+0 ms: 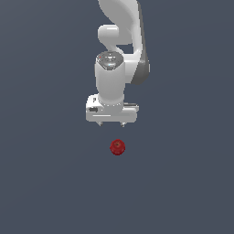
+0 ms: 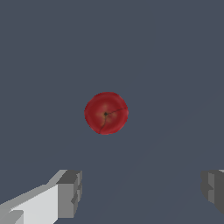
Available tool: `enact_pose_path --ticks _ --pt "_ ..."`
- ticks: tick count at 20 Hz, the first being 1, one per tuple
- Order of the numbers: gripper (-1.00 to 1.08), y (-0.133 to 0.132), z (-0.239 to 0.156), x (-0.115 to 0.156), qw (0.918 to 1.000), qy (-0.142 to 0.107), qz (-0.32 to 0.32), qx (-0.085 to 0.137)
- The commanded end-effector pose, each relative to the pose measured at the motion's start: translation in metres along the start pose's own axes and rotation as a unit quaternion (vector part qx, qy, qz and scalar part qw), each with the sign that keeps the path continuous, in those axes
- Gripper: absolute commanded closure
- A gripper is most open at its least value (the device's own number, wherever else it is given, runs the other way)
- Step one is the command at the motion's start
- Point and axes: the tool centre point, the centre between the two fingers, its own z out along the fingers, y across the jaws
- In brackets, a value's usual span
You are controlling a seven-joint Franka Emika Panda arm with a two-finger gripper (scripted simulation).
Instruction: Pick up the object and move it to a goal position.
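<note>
The object point(image 1: 117, 147) is a small dark red apple lying on the flat grey surface point(image 1: 45, 183). The white gripper point(image 1: 111, 124) hangs above and just behind it, apart from it, pointing down. Only its two short fingertips show below the hand. In the wrist view the object point(image 2: 106, 113) appears round with a dark dimple at its middle, and the two grey fingers point(image 2: 70, 192) stand wide apart with nothing between them. The gripper point(image 2: 140, 190) is open.
The white arm point(image 1: 121, 36) rises from the hand toward the top of the exterior view. Nothing else shows on the plain dark grey ground around the object.
</note>
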Motion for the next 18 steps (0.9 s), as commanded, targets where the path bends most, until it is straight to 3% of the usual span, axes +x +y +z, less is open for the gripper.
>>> enact_pose_path --ticks 1,10,18 --pt "-0.92 0.000 0.000 0.000 1.0000 0.000 0.000 0.000" --pt "-0.92 -0.018 -0.009 0.005 0.9992 0.003 -0.039 -0.007" --pt "-0.92 -0.018 -0.005 0.007 0.9987 0.003 -0.050 -0.006"
